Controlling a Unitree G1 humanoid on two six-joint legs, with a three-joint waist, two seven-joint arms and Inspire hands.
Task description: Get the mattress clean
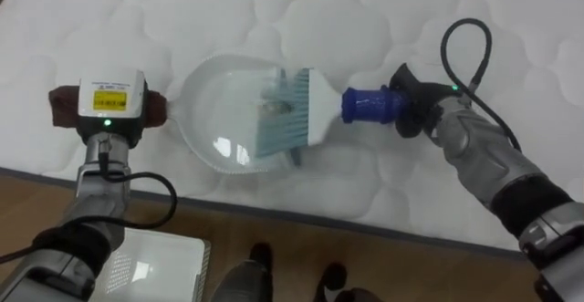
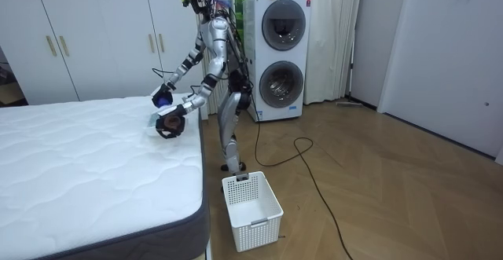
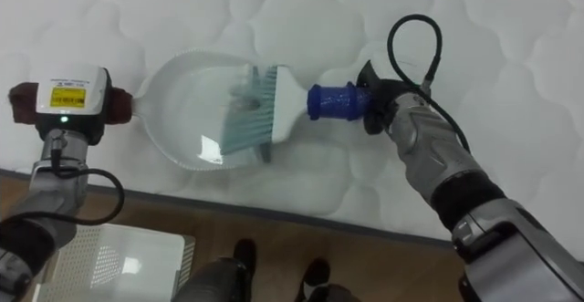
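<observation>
Right hand (image 1: 412, 110) clasped round brush (image 1: 310, 110) handle; bristles rest inside dustpan (image 1: 214, 92); dustpan lies on bed (image 1: 365, 19) near its edge; left hand (image 1: 109, 110) at dustpan's handle end, grip not discernible.

Head stereo pair: both eye views look steeply down from just above the hands, at close range, onto the mattress (image 1: 383, 10) edge; the left hand (image 1: 108, 110) enters at lower left, the right hand (image 1: 415, 110), clasped round the brush (image 1: 315, 110), at right; the right eye view sits slightly aside, so the dustpan (image 3: 178, 101) between the hands lies further left in it; room view: a camera well off from the hands, facing them across the mattress corner; shared with the eye views: both hands, the mattress edge, the basket (image 2: 251, 205) on the floor below the left hand
</observation>
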